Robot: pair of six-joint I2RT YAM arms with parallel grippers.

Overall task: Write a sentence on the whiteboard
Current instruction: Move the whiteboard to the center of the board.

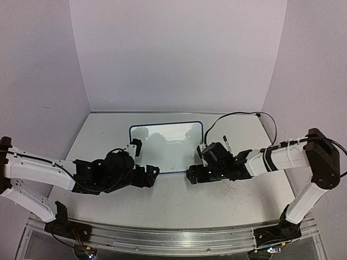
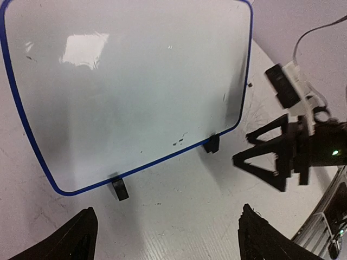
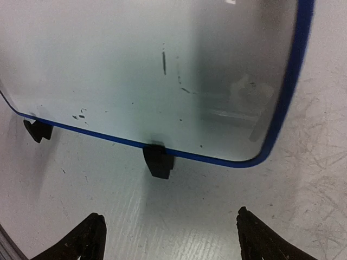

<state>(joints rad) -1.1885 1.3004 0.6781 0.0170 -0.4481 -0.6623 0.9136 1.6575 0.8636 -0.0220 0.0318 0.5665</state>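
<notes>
Top external, whiteboard (image 1: 165,146) on table (image 1: 105,138), left tool (image 1: 155,171), right tool (image 1: 188,174), both gaping.

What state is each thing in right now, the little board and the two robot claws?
whiteboard: lies on the table, no sentence written, only a few dark specks near its near edge.
left gripper: open, holding nothing, just short of the board's near edge.
right gripper: open, holding nothing, also just short of that edge.

Scuffed white surface (image 1: 179,208), lower half of frame. The whiteboard (image 1: 166,147) lies at centre, blue-rimmed; two black clip feet (image 3: 157,161) on its near edge touch the surface.
</notes>
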